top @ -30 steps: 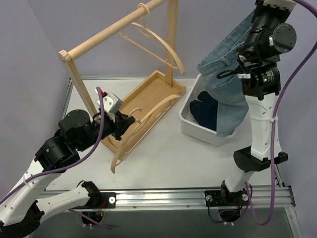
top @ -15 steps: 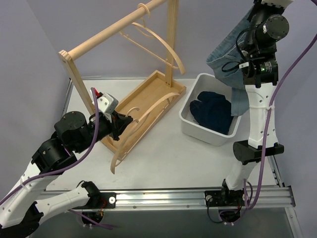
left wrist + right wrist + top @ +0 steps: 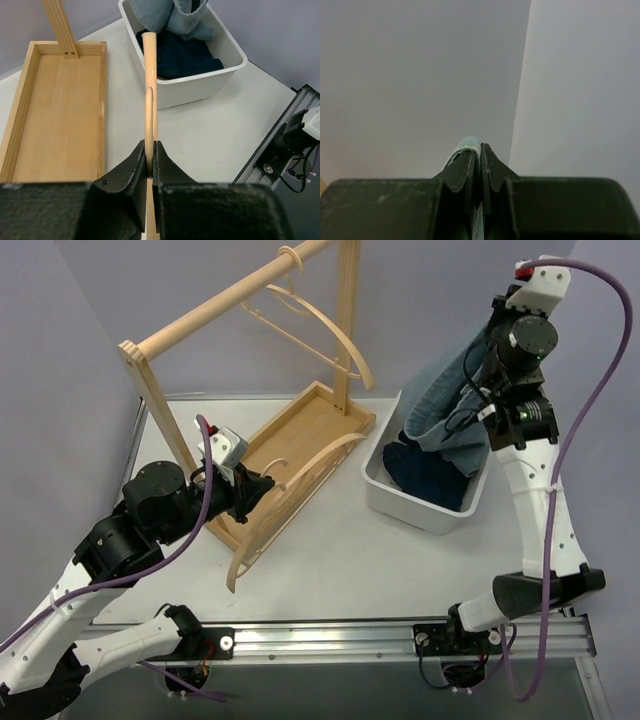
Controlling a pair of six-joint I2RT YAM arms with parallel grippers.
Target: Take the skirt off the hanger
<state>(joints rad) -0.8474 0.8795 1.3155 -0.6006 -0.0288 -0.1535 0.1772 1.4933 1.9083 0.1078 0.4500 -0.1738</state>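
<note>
table [image 3: 330,550]: white, lilac walls
skirt [image 3: 445,415]: soft limp denim, sags; hold hem
right gripper [image 3: 480,150]: pinching skirt
left gripper [image 3: 150,165]: clamped on hanger [image 3: 149,75]

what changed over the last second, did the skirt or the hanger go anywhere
The right gripper, shut on the denim skirt, swung it back and down, so its hem now drops into the white bin onto the dark garment; earlier it hung in front of the bin. The left gripper kept its pinch on the wooden hanger, which barely shifted. Rack and tray stayed put.
</note>
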